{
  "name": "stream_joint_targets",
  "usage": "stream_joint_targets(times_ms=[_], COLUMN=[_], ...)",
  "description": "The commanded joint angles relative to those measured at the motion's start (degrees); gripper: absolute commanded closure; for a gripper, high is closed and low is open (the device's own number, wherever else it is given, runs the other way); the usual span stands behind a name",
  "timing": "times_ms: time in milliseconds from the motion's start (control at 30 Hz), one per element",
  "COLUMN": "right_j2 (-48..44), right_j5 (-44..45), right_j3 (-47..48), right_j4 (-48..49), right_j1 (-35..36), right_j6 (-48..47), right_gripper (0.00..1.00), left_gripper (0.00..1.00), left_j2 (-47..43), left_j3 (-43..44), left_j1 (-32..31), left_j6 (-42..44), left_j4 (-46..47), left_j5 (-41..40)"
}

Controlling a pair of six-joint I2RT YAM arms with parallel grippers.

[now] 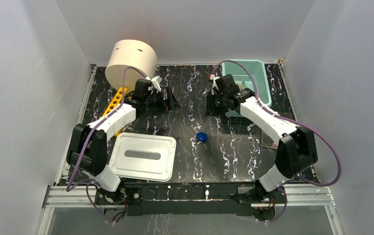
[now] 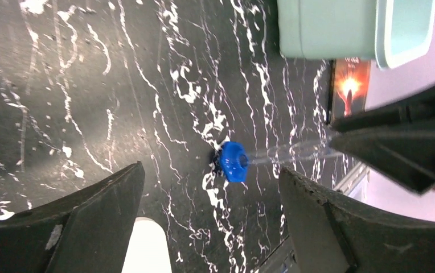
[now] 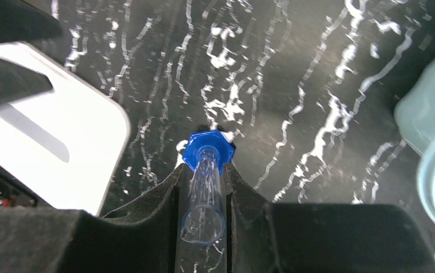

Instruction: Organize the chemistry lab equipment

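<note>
One blue-based measuring cylinder, in right tool (image 3: 202, 173)

This looks like a robotics laboratory cell. Plain white walls (image 1: 23, 98) close three sides of a black marbled counter (image 1: 195, 117). A left arm (image 1: 114, 120) and a right arm (image 1: 268, 120) stand by an aluminium rail (image 1: 312, 196). Chemistry ware is there: a clear measuring cylinder with blue base (image 3: 204, 193).

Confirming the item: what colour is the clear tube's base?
Blue base; shows best in the right wrist view.
</note>
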Motion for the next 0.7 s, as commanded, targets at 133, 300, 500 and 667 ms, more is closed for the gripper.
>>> stream_joint_targets(times_ms=[133,300,500,667], right_j2=[4.5,6.3,6.5,6.8], right_j5=[-15.6,-21.0,-24.7,-25.5], right_j3=[8.1,11.1,12.4,12.8], right_j4=[6.8,7.5,6.8,6.4], right_j1=[0.1,-0.1,-0.2,-0.4], right_j6=[0.5,1.2,0.8,0.9], right_gripper=[0.71,0.71,0.71,0.71], left_gripper=[0.26,0.24,0.31,0.52], left_j2=[-8.5,-7.8,-4.7,-5.2], left_j3=[-10.3,-12.2,-9.5,-9.8], left_j1=[-2.7,-5.0,-6.7,-6.9], left_j6=[7.4,11.8,16.4,22.5], left_j4=[15.6,16.1,13.7,9.3], left_j5=[15.8,16.3,18.3,16.4])
